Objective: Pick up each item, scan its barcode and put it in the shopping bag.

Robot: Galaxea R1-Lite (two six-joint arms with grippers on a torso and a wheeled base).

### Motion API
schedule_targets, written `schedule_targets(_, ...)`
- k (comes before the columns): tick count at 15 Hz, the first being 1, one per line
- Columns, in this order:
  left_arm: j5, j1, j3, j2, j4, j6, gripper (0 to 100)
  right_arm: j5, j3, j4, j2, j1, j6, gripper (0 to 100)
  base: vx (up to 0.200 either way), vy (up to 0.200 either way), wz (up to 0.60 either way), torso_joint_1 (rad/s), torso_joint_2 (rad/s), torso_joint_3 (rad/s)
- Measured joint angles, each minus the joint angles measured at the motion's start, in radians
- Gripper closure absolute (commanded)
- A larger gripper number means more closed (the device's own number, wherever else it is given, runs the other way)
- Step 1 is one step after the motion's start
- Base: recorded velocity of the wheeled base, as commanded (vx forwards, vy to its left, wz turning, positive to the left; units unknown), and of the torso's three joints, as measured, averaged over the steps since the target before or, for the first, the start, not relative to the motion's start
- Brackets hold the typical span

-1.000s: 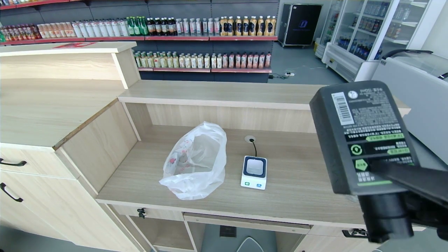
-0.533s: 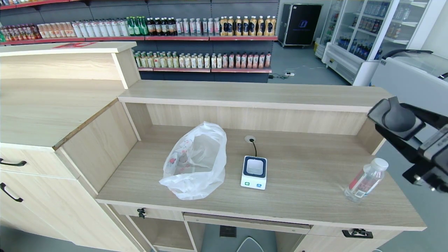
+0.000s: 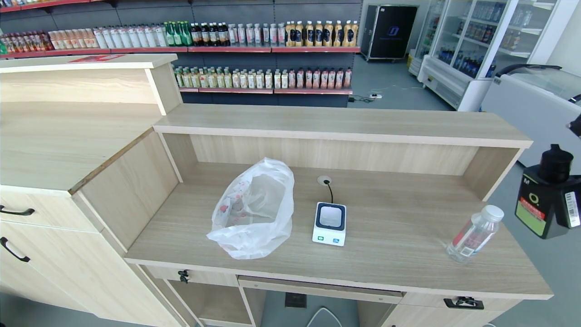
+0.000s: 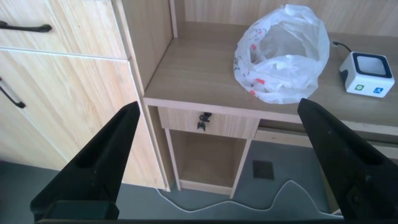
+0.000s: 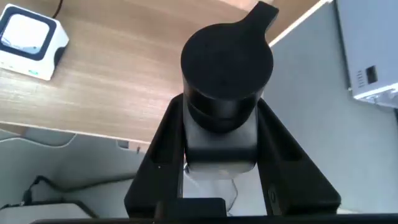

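The right gripper [image 5: 221,124] clamped the black bottle [image 3: 547,200] upright beyond the right edge of the counter [image 3: 408,254]; the scanner [image 3: 329,222] lay to its left, mid-counter. The left gripper [image 4: 217,168] hung open, off the front-left corner.

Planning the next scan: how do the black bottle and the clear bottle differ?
The black bottle is opaque and blocky; the clear bottle is see-through and slim. The black bottle has a black cap, the clear bottle a white one. The black bottle is held by the right gripper off the counter; the clear bottle stands on it. Both carry labels.
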Motion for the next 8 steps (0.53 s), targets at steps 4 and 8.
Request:
schedule_targets(4, 0.000, 0.000, 0.000, 0.000, 0.000, 0.000, 0, 0.279, -0.018, 0.035, 0.020, -0.282, 0.047, 100, 0.000, 0.000, 0.00, 0.000, 0.00, 0.000)
schedule_targets(8, 0.000, -0.001, 0.000, 0.000, 0.000, 0.000, 0, 0.553, 0.004, -0.034, 0.025, -0.407, 0.081, 100, 0.000, 0.000, 0.60, -0.002, 0.00, 0.004)
